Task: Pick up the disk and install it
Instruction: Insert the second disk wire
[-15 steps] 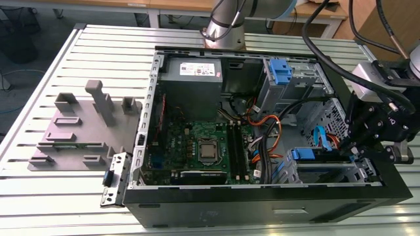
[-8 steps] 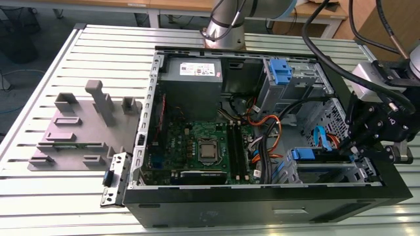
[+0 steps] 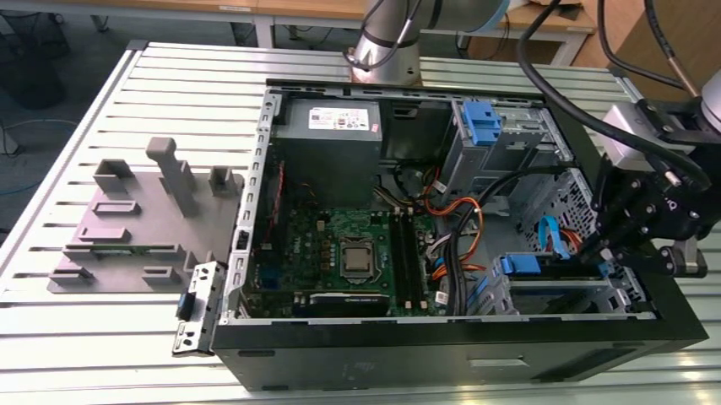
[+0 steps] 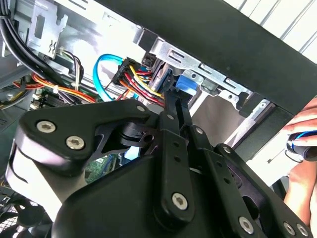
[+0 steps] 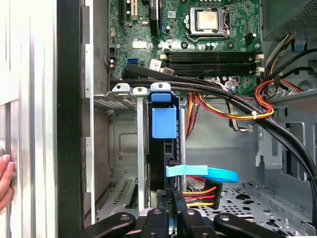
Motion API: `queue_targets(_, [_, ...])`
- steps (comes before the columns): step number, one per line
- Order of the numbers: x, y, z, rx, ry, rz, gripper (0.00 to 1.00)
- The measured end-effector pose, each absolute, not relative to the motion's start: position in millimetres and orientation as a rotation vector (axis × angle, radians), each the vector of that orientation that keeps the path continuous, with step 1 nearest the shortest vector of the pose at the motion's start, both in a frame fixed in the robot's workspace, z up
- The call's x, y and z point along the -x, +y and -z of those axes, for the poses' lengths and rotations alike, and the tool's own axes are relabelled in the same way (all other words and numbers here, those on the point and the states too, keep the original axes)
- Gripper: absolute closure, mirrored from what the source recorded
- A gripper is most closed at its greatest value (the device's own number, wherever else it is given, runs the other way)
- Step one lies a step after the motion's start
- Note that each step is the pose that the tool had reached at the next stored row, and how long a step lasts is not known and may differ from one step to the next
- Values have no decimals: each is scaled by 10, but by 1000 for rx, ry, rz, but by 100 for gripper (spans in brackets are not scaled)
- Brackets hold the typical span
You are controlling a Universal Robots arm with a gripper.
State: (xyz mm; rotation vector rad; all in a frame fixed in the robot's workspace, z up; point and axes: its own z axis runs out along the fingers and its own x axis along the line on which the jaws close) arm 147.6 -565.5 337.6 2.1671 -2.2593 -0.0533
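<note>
Disk (image 5: 163,148) stood edge-up in its drive cage (image 5: 124,134), seemingly seated. Gripper (image 5: 171,210) sat at its cabled end; finger state could not be told.

Cables (image 5: 228,106) and the bay wall (image 5: 141,148) crowd the slotted disk (image 5: 163,124).

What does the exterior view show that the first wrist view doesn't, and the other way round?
Exterior view: the grey moulded tray beside the computer case, and the arm's base. First wrist view: a hand at the case's outer side. Both: the green circuit board, the light blue cable, the disk sitting edge-on in its bay, and the gripper close to it.
</note>
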Motion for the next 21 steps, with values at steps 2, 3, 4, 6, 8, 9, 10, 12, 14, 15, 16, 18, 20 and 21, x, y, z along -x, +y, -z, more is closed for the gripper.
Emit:
queue_targets(2, [-1465, -5644, -3375, -2167, -2259, 53, 84])
queue_targets(3, [-1463, -5641, -3375, -2167, -2259, 53, 84])
queue_targets(4, [-1463, -5640, -3374, -2167, -2259, 53, 84])
queue_targets(6, [-1457, -5635, -3373, -2167, -2259, 53, 84])
queue_targets(8, [-1449, -5628, -3370, -2167, -2259, 53, 84])
queue_targets(9, [-1447, -5625, -3367, -2167, -2259, 53, 84])
queue_targets(10, [-1445, -5622, -3367, -2167, -2259, 53, 84])
queue_targets(12, [-1444, -5622, -3365, -2167, -2259, 53, 84])
queue_targets(14, [-1443, -5621, -3363, -2167, -2259, 53, 84])
queue_targets(15, [-1443, -5621, -3362, -2167, -2259, 53, 84])
queue_targets(16, [-1443, -5621, -3360, -2167, -2259, 53, 84])
queue_targets(18, [-1441, -5621, -3357, -2167, -2259, 53, 84])
queue_targets(20, [-1438, -5622, -3355, -2167, -2259, 53, 84])
queue_targets(21, [-1437, -5622, -3354, -2167, -2259, 53, 84])
